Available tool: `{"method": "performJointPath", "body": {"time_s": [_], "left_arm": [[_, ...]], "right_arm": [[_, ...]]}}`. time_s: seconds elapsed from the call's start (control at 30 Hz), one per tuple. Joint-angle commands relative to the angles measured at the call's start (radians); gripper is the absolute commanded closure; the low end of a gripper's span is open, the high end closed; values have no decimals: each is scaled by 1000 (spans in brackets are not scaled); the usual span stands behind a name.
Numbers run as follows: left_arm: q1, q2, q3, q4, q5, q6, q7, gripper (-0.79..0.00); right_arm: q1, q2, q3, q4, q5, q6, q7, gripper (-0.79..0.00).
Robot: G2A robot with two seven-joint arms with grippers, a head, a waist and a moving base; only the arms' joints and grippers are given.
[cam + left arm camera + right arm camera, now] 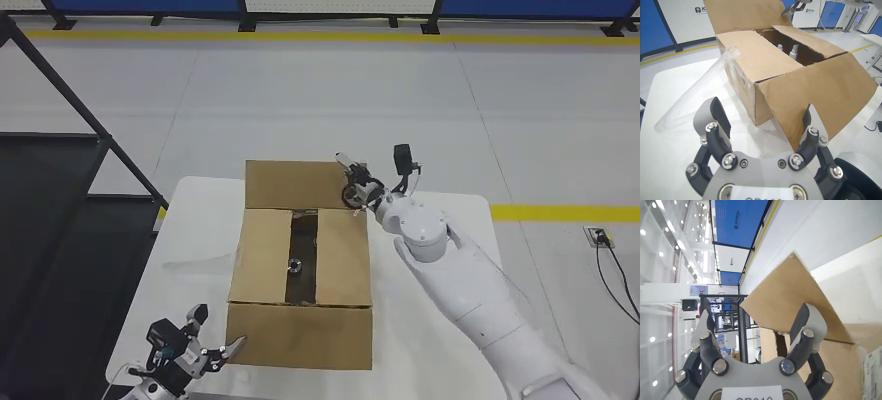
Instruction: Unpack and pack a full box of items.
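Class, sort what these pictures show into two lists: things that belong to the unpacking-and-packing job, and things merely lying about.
Belong to the job: cardboard box, flaps open; white bottles inside it; left gripper, open, by the near flap; right gripper, open, at the far flap.

Lying about: clear tape strip trailing from the box onto the table; floor socket with its cable.

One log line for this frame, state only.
box: near flap and far flap open | bottles visible inside | left end effector: open, by near flap | right end effector: open, at far flap
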State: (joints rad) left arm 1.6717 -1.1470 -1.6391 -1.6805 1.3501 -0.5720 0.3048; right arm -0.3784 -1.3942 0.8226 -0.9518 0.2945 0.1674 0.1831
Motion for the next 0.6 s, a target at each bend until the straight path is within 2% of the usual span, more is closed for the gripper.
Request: {"method": "performJointPath", "body": {"time_s": [0.0,0.37,0.47,0.57], "left_arm": [[3,1,-2,2,-2,-1,4,-785],[8,6,-16,11,-5,-11,17,-785],[9,8,-19,11,-5,-12,20,-785],[10,9,-26,8,-21,-12,29,-785]], "right_arm": [[38,-21,-28,69,1,0,1,-785],[165,-127,-122,357,21,4,79,-785],[175,-141,-107,386,47,-58,78,-785],[167,-139,-76,373,76,-152,129,-785]]}}
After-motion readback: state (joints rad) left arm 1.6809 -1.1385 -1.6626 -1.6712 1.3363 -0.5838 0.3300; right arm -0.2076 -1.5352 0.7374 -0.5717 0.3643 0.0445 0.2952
